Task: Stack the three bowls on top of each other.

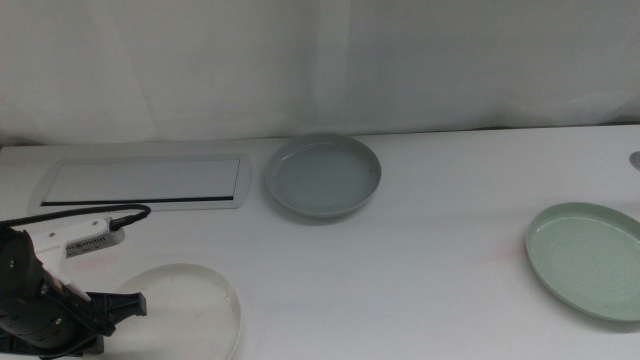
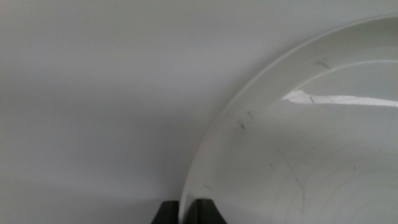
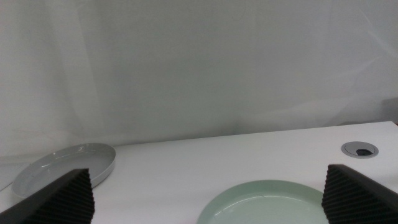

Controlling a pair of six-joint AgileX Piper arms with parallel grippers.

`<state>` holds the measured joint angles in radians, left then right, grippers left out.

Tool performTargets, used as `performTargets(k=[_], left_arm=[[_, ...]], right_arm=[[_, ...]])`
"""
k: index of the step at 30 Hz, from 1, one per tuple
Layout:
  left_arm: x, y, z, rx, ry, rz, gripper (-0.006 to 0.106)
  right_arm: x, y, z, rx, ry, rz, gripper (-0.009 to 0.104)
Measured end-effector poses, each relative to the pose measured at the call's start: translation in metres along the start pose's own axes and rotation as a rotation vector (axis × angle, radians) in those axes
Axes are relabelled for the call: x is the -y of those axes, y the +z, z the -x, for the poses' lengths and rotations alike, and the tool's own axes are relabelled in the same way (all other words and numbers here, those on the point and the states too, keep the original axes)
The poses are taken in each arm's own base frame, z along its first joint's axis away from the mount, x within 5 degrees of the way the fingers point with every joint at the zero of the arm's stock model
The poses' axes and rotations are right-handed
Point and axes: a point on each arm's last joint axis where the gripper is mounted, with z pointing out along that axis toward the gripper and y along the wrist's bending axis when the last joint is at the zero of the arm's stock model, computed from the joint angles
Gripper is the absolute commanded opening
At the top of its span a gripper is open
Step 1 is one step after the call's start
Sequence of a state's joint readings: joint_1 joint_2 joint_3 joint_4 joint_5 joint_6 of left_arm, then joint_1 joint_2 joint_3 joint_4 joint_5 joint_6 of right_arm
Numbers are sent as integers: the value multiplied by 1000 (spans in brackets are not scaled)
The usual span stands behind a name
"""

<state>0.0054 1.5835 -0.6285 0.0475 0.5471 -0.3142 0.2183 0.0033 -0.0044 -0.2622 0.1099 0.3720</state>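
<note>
The cream-white bowl (image 1: 190, 312) lies at the near left of the table. My left gripper (image 1: 138, 304) is at its left rim, and in the left wrist view the two jaws (image 2: 185, 210) are shut on that rim of the cream-white bowl (image 2: 298, 155). The grey-blue bowl (image 1: 323, 177) sits at the middle back. At the right edge rests the mint green bowl (image 1: 590, 262). My right gripper (image 3: 206, 174) stands wide open just short of the green bowl (image 3: 267, 202), holding nothing, with the grey-blue bowl (image 3: 62, 167) further off. The right arm is out of the middle view.
A flat white panel with a dark slot (image 1: 145, 183) lies at the back left, beside the grey-blue bowl. A white camera mount (image 1: 85, 240) is on the left arm. A round grommet hole (image 3: 359, 149) sits at the far right. A white curtain closes the back.
</note>
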Motion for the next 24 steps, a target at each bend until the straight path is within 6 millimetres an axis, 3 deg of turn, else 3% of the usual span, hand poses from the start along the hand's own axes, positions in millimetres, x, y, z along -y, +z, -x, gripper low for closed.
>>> performTargets(k=[7, 14, 18, 24], left_arm=[[5, -11, 4, 5, -5, -47, -3], [25, -63, 19, 95, 40, -170, -3], [56, -84, 19, 129, 131, -226, -3], [107, -98, 2, 173, 242, -313, -3]], right_arm=[[0, 0, 0, 3, 0, 1, 103], [0, 0, 0, 3, -2, 1, 103], [0, 0, 0, 3, -2, 1, 103], [0, 0, 0, 3, -2, 1, 103]])
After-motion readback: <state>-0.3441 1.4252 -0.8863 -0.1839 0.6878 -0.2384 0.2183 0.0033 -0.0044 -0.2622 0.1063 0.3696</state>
